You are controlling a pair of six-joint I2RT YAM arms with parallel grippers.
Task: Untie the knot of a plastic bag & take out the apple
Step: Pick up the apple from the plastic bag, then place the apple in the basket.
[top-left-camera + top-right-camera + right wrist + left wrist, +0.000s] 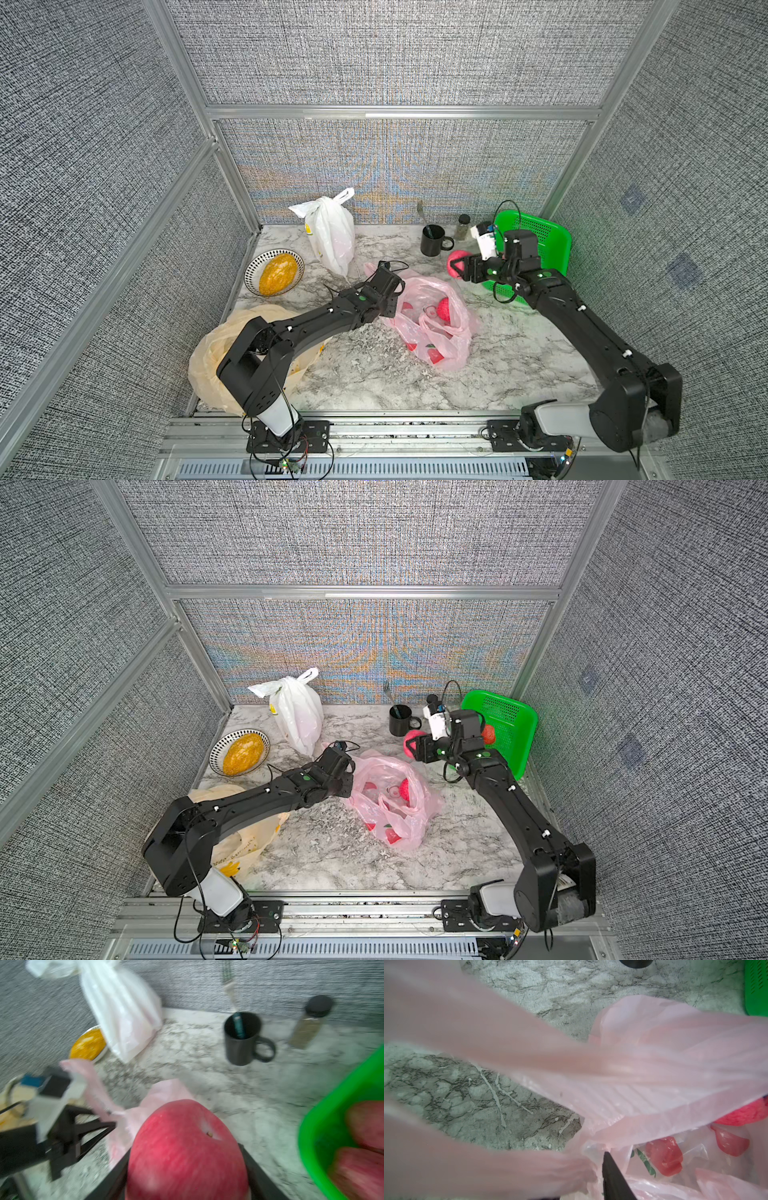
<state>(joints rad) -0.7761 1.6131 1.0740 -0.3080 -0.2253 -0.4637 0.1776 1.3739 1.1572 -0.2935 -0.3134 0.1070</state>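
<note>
The marble table [519, 357] is carrying everything. The left arm [299, 328] is reaching in over a crumpled beige bag [208, 365], while the right arm [582, 320] is stretching toward the far right corner. The pink plastic bag [453, 345] is lying slack and open-mouthed near the middle, with a red round thing [444, 309] showing inside it. A green basket [548, 241] is leaning at the far right, and the right wrist view is showing two reddish fruits [365, 1122] sitting in it. A knotted white bag [332, 237] is standing by the back wall, with a patterned bowl [254, 266] holding something yellow just beside it.

The right gripper [456, 266] is clasping the apple [182, 1147], one finger pressing on each side. The apple is out of the pink bag, between the black mug [430, 245] and the basket. The left gripper [111, 1124] is pinching a strip of the pink bag at its edge, and the film is stretching across the left wrist view.

A fork [420, 210] is standing in the mug, and a small dark-lidded jar [463, 226] is standing near it.
</note>
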